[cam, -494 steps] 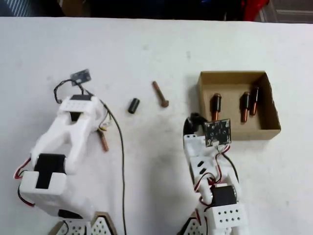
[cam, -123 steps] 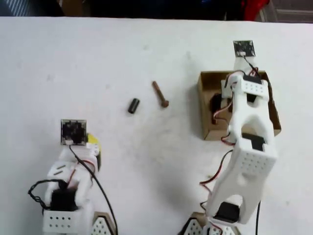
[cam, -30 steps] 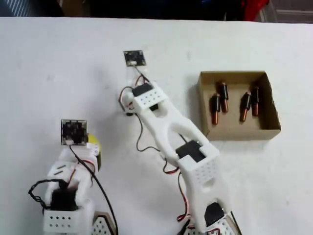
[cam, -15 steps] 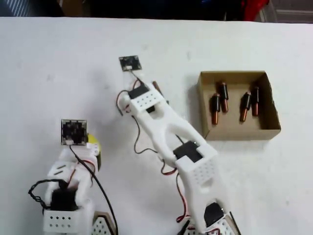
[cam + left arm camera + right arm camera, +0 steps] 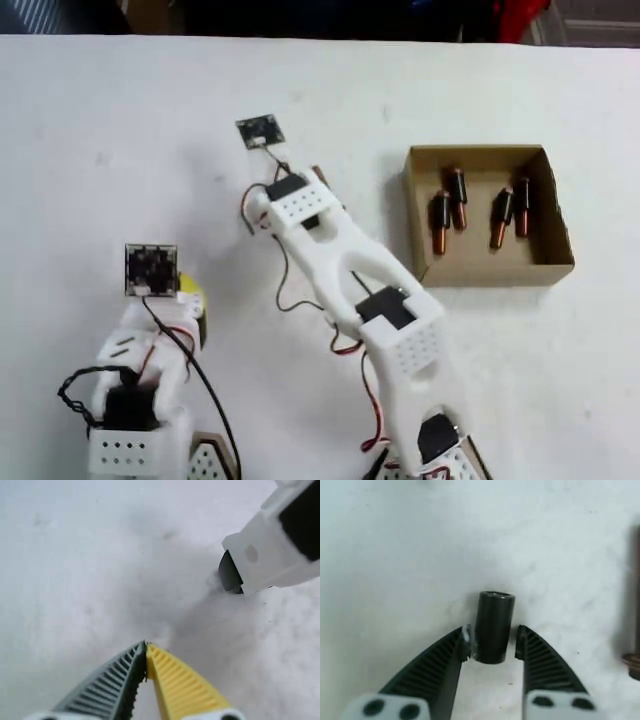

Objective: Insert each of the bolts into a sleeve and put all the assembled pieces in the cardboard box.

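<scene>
A black sleeve [image 5: 493, 625] lies on the white table. My right gripper [image 5: 492, 642] is open, with one dark finger on each side of the sleeve's near end and only narrow gaps between them. A copper bolt [image 5: 635, 605] lies beside it, and its tip [image 5: 319, 176] pokes out past my right arm [image 5: 300, 205], which covers the sleeve in the high view. The cardboard box [image 5: 411, 215] at the right holds several assembled pieces [image 5: 440, 222]. My left gripper [image 5: 145, 646] is shut and empty, pulled back at the near left [image 5: 193, 302].
The right arm's white wrist [image 5: 272, 540] and one dark finger [image 5: 229, 572] appear ahead of the left gripper. Bare white table lies on the far left and between the arms. The right arm's body stretches diagonally from the near edge toward the middle.
My right arm has shifted slightly left and down toward the sleeve. The left arm has not moved.
</scene>
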